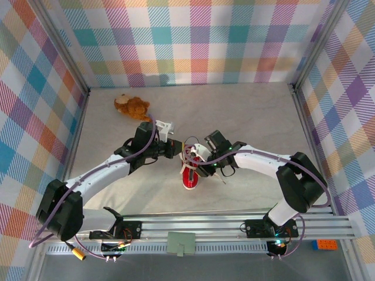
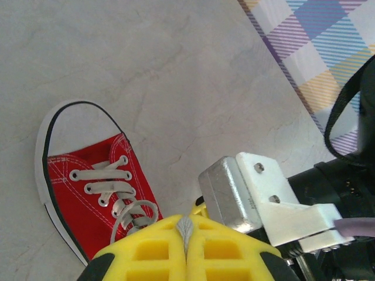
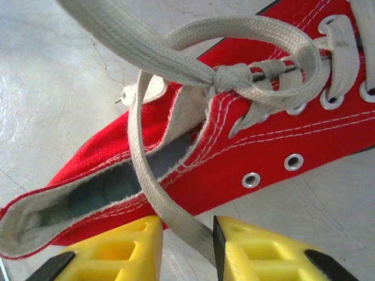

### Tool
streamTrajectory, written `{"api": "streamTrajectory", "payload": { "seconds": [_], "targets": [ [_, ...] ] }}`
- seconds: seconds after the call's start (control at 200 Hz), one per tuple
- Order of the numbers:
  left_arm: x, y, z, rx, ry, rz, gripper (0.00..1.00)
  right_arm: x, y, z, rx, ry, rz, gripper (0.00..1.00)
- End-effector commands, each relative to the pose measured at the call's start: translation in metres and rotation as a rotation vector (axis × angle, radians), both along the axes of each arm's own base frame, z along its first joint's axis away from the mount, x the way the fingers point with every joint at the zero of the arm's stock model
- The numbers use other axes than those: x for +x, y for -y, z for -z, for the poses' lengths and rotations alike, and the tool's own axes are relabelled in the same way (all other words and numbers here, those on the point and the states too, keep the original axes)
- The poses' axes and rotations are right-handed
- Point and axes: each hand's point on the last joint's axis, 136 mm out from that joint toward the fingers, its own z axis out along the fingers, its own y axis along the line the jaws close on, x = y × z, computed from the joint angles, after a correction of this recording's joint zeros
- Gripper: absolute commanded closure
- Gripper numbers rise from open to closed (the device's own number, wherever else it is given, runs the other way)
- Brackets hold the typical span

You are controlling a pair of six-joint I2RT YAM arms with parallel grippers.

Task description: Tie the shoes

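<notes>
The red sneaker (image 1: 190, 175) lies on the table between both arms, white toe cap toward the near edge. My left gripper (image 1: 179, 149) is close to the shoe, and in the left wrist view that gripper (image 2: 186, 237) is shut on a white lace (image 2: 186, 227) pinched between the yellow fingers, with the shoe (image 2: 88, 187) to the left. My right gripper (image 3: 187, 240) stands open beside the shoe's side wall (image 3: 263, 146). A lace strand (image 3: 170, 205) runs down from a first knot (image 3: 225, 76) into the gap, resting against the right finger.
A brown plush toy (image 1: 132, 106) lies at the back left of the table. The other arm's metal block and white bracket (image 2: 246, 190) sit close to the right of my left fingers. Plaid walls enclose the marble-look tabletop (image 1: 252, 117).
</notes>
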Motion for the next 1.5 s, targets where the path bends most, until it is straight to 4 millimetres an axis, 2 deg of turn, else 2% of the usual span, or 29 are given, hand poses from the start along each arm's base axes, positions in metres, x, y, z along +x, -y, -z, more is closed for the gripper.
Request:
{"api": "streamTrajectory", "payload": {
  "seconds": [0.0,0.11,0.225,0.295,0.455,0.585,0.705,0.93,1.045,1.11,1.165,1.255,1.495],
  "targets": [
    [0.008,0.005,-0.013,-0.037,0.011,0.01,1.0,0.002,-0.001,-0.002,-0.007,-0.008,-0.002,0.71],
    [0.01,0.007,-0.014,-0.038,0.013,0.014,1.0,0.001,-0.001,0.001,-0.014,-0.033,0.003,0.7],
    [0.01,0.007,-0.012,-0.027,0.014,0.017,1.0,0.001,0.002,0.0,-0.022,-0.039,0.027,0.92],
    [0.01,0.006,-0.009,-0.018,0.009,0.018,1.0,-0.001,0.003,-0.009,0.0,-0.029,0.041,1.0],
    [0.01,0.005,-0.003,-0.008,0.007,0.014,1.0,-0.01,0.001,-0.041,0.104,0.006,0.038,1.0],
    [0.011,0.009,0.002,-0.022,-0.004,0.023,1.0,-0.016,0.0,-0.051,0.134,-0.001,0.023,1.0],
    [0.011,0.007,0.012,0.003,-0.018,0.026,1.0,-0.012,0.0,-0.05,0.122,-0.014,0.054,1.0],
    [-0.005,-0.009,0.038,0.078,-0.026,0.023,1.0,-0.006,0.002,-0.029,0.055,-0.12,0.153,1.0],
    [-0.013,-0.018,0.05,0.105,-0.028,0.011,0.84,-0.004,-0.001,-0.029,0.065,-0.135,0.171,1.0],
    [-0.016,-0.025,0.054,0.121,-0.018,-0.007,0.69,-0.002,-0.002,-0.03,0.068,-0.134,0.178,1.0],
    [-0.019,-0.03,0.053,0.13,0.004,-0.021,0.62,-0.002,-0.003,-0.031,0.069,-0.135,0.178,1.0],
    [-0.022,-0.039,0.04,0.134,0.076,-0.041,0.54,-0.002,-0.004,-0.032,0.074,-0.14,0.175,1.0],
    [-0.039,-0.046,-0.007,0.161,0.334,0.063,0.53,-0.004,-0.009,-0.032,0.085,-0.17,0.166,1.0]
  ]
}}
